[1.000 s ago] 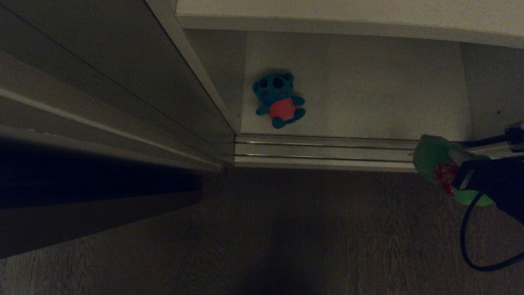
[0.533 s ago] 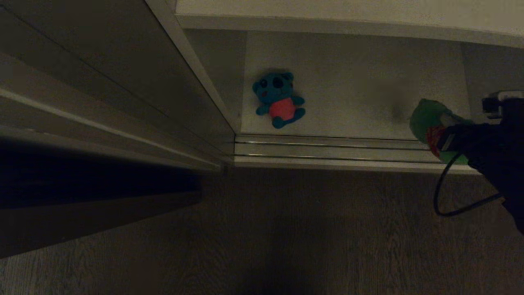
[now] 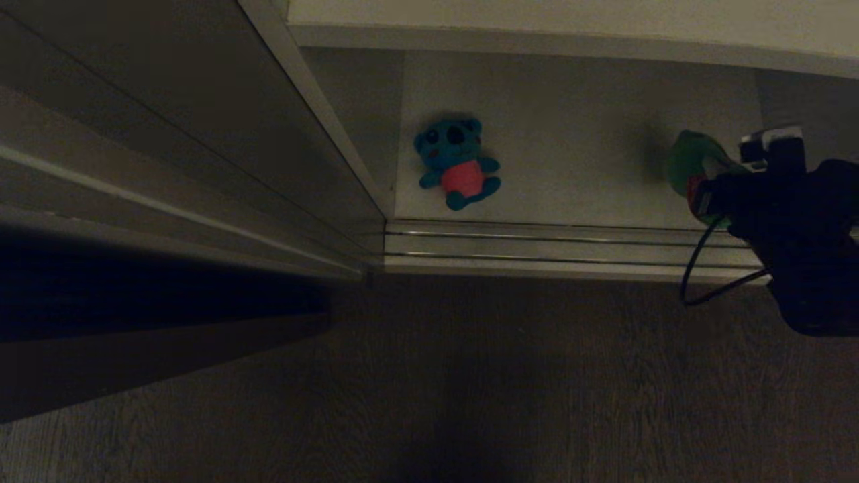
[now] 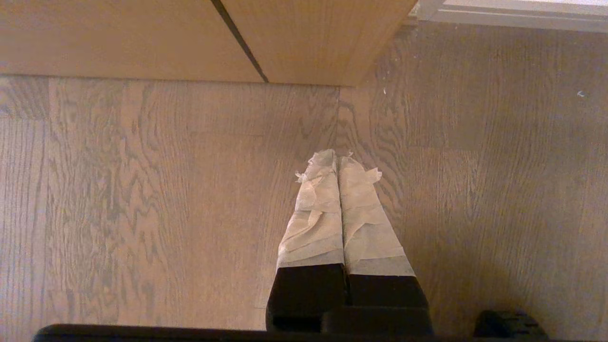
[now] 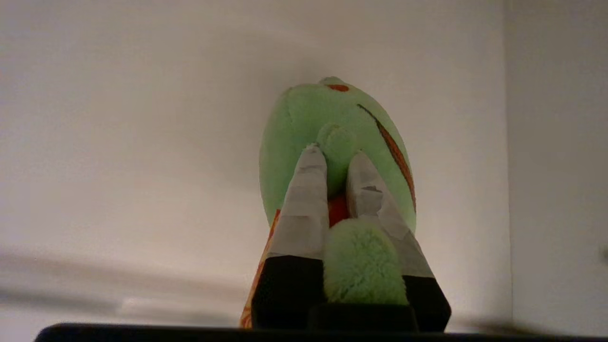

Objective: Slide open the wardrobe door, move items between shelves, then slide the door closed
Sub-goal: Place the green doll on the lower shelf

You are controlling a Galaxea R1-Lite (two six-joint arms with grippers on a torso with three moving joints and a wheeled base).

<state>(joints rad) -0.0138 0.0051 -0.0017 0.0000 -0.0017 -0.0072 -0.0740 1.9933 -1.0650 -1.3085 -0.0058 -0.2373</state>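
No brand, label or writing showing anywhere in these views. Compared with a second ago: right end effector [image 3: 704, 191] having moved from over the floor and the door track to above the lower shelf [image 3: 590, 134], now reaching in over the shelf's right part, carrying the green frog [image 3: 686, 164] along with it; head view itself holding steady, teal bear unmoved. Counting two plush toys: one green frog clamped between the taped fingers [image 5: 308, 209] of the right end effector [image 5: 335, 164], head pointing away from the wrist toward the white back wall [image 5: 142, 118], red patterned clothing showing at the grip; one teal-blue bear [image 3: 458, 163] with a red belly lying on its back on the left part of the same shelf, near the door's edge and well apart from the frog. Counting one sliding wardrobe door [image 3: 168, 121], pushed to the left, leaving the compartment open. Counting two metal rails in the track [image 3: 537, 248] along the shelf's front edge. Left end effector [image 4: 338, 164] parked, pointing down over the wooden floor [image 4: 142, 190], taped fingers clenched together on nothing.
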